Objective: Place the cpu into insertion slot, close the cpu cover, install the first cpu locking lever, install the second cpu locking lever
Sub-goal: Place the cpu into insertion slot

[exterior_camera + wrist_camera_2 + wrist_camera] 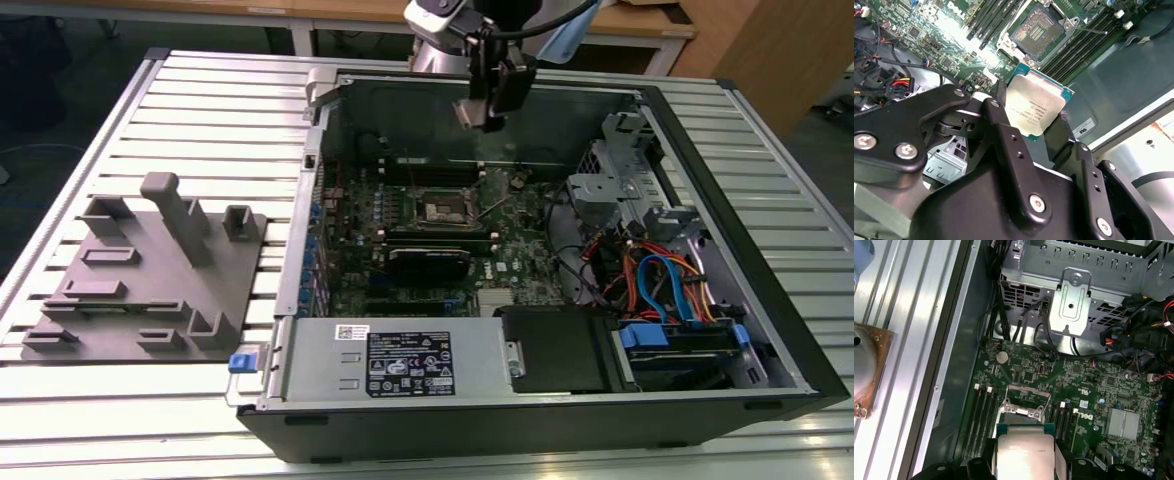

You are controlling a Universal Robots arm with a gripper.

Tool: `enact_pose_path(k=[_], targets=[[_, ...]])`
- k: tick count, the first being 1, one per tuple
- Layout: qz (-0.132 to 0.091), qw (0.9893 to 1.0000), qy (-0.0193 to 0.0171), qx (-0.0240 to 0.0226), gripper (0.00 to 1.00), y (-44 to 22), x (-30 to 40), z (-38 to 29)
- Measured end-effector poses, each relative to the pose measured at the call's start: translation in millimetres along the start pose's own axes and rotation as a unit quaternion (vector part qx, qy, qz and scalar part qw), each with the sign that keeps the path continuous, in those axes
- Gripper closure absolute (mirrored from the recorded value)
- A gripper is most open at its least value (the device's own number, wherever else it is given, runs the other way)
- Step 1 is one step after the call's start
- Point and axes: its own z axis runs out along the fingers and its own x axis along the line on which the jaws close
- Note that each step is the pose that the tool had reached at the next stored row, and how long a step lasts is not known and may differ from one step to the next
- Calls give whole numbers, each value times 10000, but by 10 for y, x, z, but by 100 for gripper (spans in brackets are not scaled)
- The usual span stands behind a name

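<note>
1. Status. The hand is closed on the chip and holds it by two opposite edges, silver top toward the camera in both wrist views. In the exterior view the hand hangs over the far side of the open computer case, which lies on the slatted bench.

2. Position of the chip. The chip is in the air, clear of the green board. The socket lies open beyond it, well apart, with its contact field exposed. In the first wrist view the chip sits in front of the socket. I judge the silver cover frame to be swung back.

3. Hazards, as I judge them:
- Bent contacts. Cause: the chip comes down tilted, or offset from the socket rim.
- Wrong orientation. Cause: the chip's notches do not match the socket. I cannot read the notches from here.
- Dropped chip. Cause: the grip is on thin edges only, so a jolt could free it over the board.
- Side contact. Cause: the memory slots stand just beside the socket, leaving little room for the fingers.
</note>
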Motion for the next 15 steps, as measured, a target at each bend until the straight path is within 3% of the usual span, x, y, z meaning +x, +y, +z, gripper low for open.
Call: enact_pose_path(k=[4, 8, 15], targets=[[365, 9993, -30, -7, 46, -3, -1, 35], [698, 9975, -59, -13, 46, -5, -1, 56], [735, 9973, -64, -13, 46, -5, -1, 59]])
